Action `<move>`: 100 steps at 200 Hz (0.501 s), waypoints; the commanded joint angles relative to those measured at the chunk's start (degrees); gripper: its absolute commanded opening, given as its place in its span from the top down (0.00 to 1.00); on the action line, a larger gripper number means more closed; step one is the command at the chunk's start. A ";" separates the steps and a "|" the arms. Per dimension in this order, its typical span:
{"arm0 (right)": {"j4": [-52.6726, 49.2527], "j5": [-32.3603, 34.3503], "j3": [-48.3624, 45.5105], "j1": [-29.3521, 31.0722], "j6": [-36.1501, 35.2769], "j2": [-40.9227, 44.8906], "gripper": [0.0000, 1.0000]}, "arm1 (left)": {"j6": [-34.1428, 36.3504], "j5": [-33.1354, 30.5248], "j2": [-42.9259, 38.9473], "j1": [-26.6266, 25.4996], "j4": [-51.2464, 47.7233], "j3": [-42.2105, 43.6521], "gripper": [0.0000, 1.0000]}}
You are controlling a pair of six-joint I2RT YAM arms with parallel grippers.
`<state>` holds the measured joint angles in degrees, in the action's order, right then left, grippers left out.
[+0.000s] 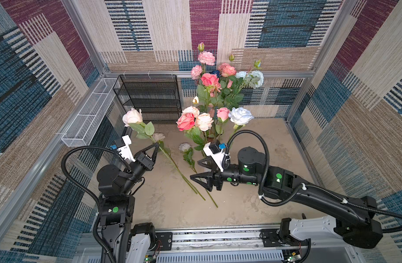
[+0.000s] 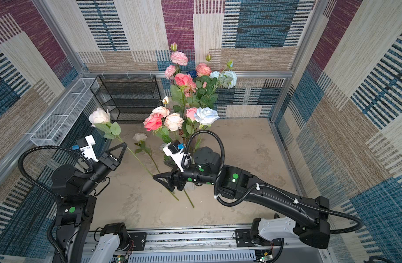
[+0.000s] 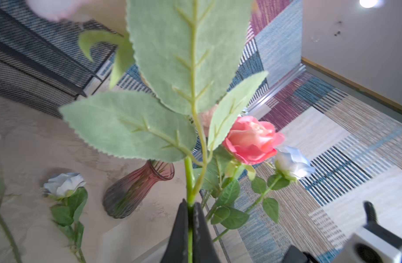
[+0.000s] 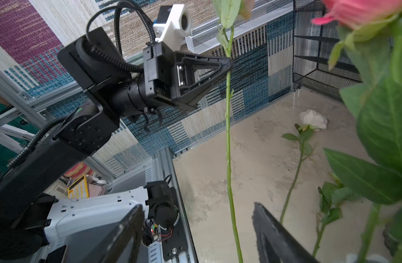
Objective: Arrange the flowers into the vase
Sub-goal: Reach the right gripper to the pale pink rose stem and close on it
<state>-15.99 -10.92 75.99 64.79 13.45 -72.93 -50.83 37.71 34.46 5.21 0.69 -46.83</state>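
Observation:
My left gripper [image 1: 158, 145] is shut on the green stem of a pale pink rose [image 1: 132, 116], held up at a slant with its leaves [image 3: 186, 57] filling the left wrist view. The lower stem [image 4: 228, 159] passes between the jaws of my open right gripper [image 4: 196, 205], which does not touch it; this gripper [image 1: 195, 170] hovers high over the floor. Two pale flowers [image 1: 184, 146] [image 1: 159, 136] lie on the floor. A ribbed reddish glass vase [image 3: 136, 191] stands beyond them, its mouth partly behind the held leaves; in both top views it is mostly hidden.
A bunch of pink, peach and white roses [image 1: 195, 120] stands mid-floor, with a taller bouquet [image 1: 218, 84] behind it. A black mesh rack [image 1: 150, 98] is at the back left. A white mesh basket [image 1: 86, 120] hangs on the left wall. Patterned walls enclose the floor.

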 commanded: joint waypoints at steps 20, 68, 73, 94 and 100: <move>-4.33 0.21 9.10 0.60 -1.48 -9.15 0.24 | -1.80 11.29 -0.61 0.06 15.25 0.70 1.00; -4.76 -1.37 13.38 0.60 -2.88 -13.90 0.41 | -2.24 16.04 -0.68 -0.71 19.74 0.44 1.00; -4.71 -1.37 13.48 0.60 -2.92 -13.99 0.45 | -2.31 16.35 -0.54 -0.81 19.98 0.55 1.00; -4.11 -2.23 13.53 0.62 -3.06 -13.93 0.71 | -2.42 16.48 -0.36 -1.08 19.75 0.34 1.00; -3.83 -2.64 13.41 0.60 -3.14 -13.86 0.78 | -2.49 16.33 -0.36 -1.17 19.76 0.40 1.00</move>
<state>-21.06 -11.75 88.95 65.34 11.11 -86.87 -52.56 52.05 33.93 4.27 17.50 -46.09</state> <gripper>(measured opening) 0.324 0.051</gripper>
